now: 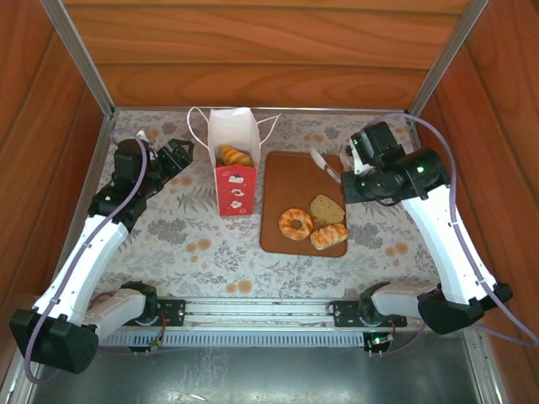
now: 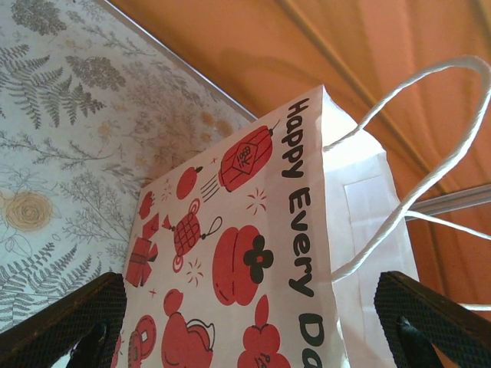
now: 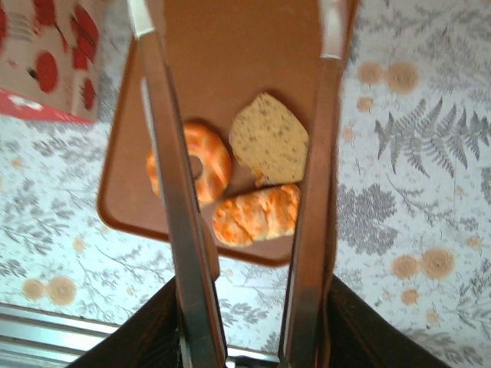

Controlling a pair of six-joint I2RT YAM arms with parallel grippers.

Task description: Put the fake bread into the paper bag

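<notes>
The paper bag (image 1: 233,168) stands upright at the back centre, white with a red lower band, and a golden croissant (image 1: 235,156) lies in its open top. Three pieces of fake bread rest on the brown board (image 1: 290,172): a ring doughnut (image 1: 296,223), a tan slice (image 1: 327,209) and a glazed roll (image 1: 328,236). My left gripper (image 1: 187,154) is open at the bag's left side. Its fingers (image 2: 69,322) stand wide apart with the printed bag wall (image 2: 245,253) beyond them. My right gripper (image 1: 349,172) is shut on metal tongs (image 3: 314,192), which hang over the doughnut (image 3: 201,161), slice (image 3: 270,139) and roll (image 3: 257,215).
Wooden walls close in the back and both sides. The floral cloth (image 1: 185,244) covers the table. The bag's cord handles (image 2: 430,169) loop up near the back wall. A metal rail (image 1: 253,310) runs along the near edge between the arm bases.
</notes>
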